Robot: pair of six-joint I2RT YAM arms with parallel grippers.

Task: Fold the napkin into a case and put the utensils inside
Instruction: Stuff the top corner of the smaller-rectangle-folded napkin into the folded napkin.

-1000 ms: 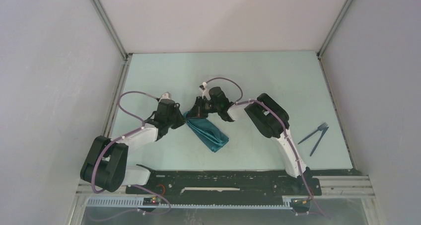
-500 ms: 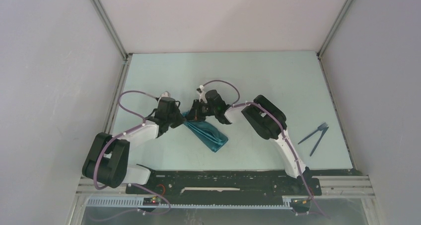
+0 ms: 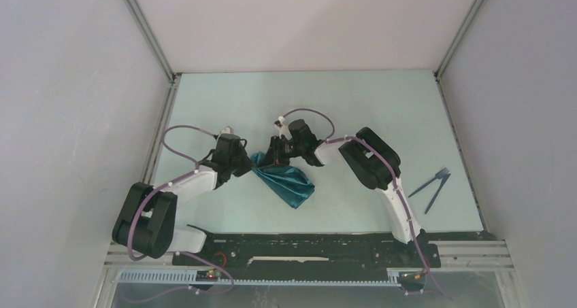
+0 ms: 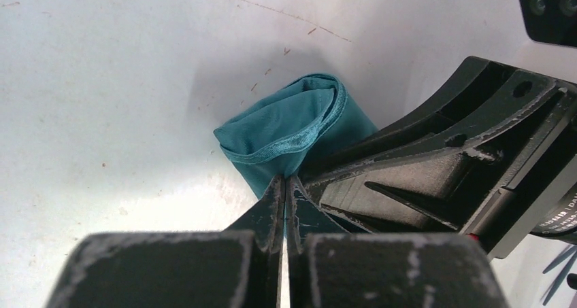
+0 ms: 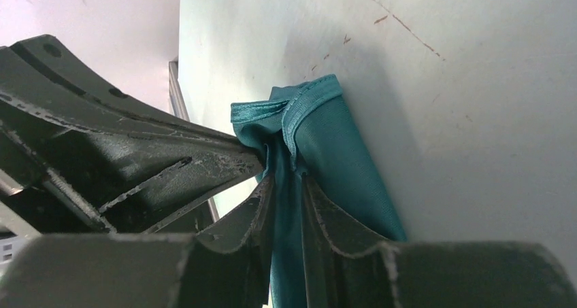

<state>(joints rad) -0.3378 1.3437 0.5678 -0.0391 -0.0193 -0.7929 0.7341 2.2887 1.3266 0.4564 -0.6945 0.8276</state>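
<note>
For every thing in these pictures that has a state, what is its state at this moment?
napkin: folded into a narrow oblong, lying on the table, one end between both pincers.
utensils: lying in a V at the right side, outside the napkin.
left pincer: shut on the napkin's edge.
right pincer: jaws slightly apart, cloth between them; grip unclear.

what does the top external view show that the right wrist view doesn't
Only top external: two slim dark grey-blue utensils lying at the table's right, well apart from the folded shiny teal satin cloth. Only right wrist: the cloth's stitched hem, and cloth running between the right claw's fingers. Both: the cloth, with the left claw and right claw meeting at one end.
</note>
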